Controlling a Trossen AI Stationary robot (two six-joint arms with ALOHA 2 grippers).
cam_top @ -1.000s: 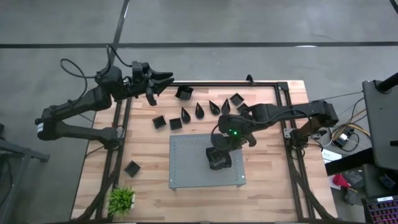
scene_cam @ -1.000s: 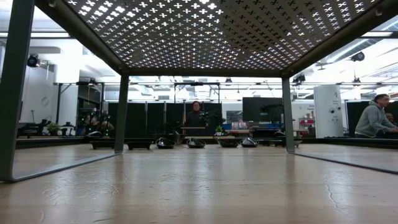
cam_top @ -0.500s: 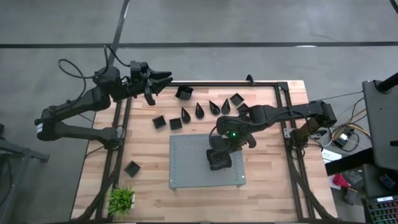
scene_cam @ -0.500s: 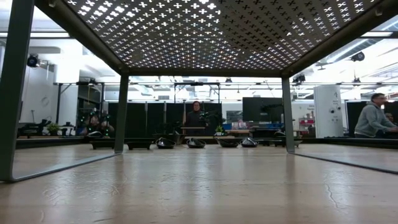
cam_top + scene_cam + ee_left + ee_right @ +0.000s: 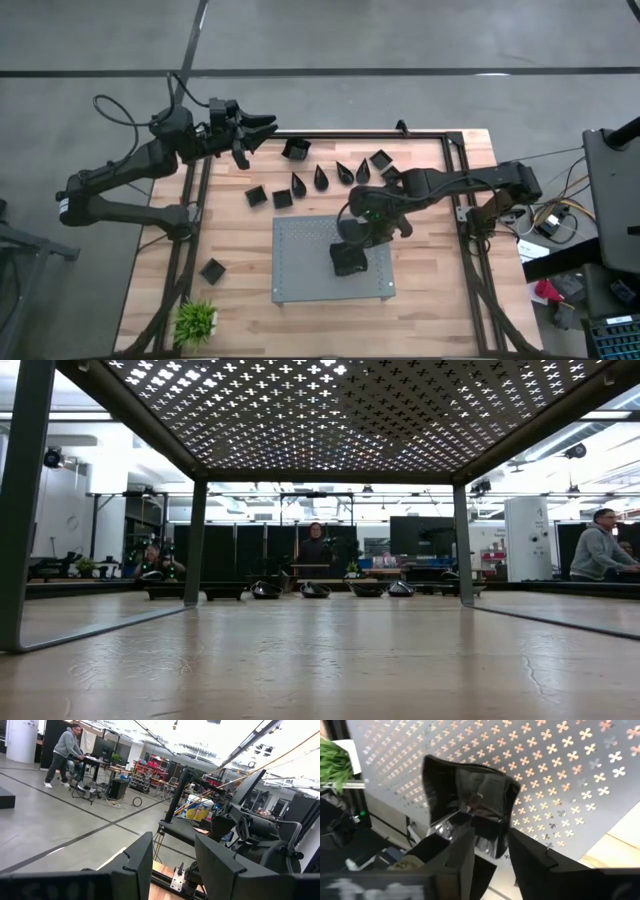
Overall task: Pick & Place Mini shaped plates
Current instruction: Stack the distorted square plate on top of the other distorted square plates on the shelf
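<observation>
Hovering over the grey perforated board (image 5: 310,255), the right tool (image 5: 352,243) points down at a square mini plate (image 5: 348,260) that sits on the board just below its fingertips; in the right wrist view this plate (image 5: 470,795) lies directly ahead of the two dark fingers (image 5: 465,855), which stand apart with the near rim of the plate between them (whether they touch the rim cannot be told). Beyond this tool, toward the far edge of the wooden surface (image 5: 440,300), lie further mini plates: teardrop-shaped ones (image 5: 321,178) in a row and square ones (image 5: 283,199) beside them. One square plate (image 5: 212,270) rests well apart, near a small green plant (image 5: 196,321). The left tool (image 5: 262,130) hangs past the surface's far corner, fingers parted and holding nothing. A person (image 5: 315,550) stands in the room beyond.
</observation>
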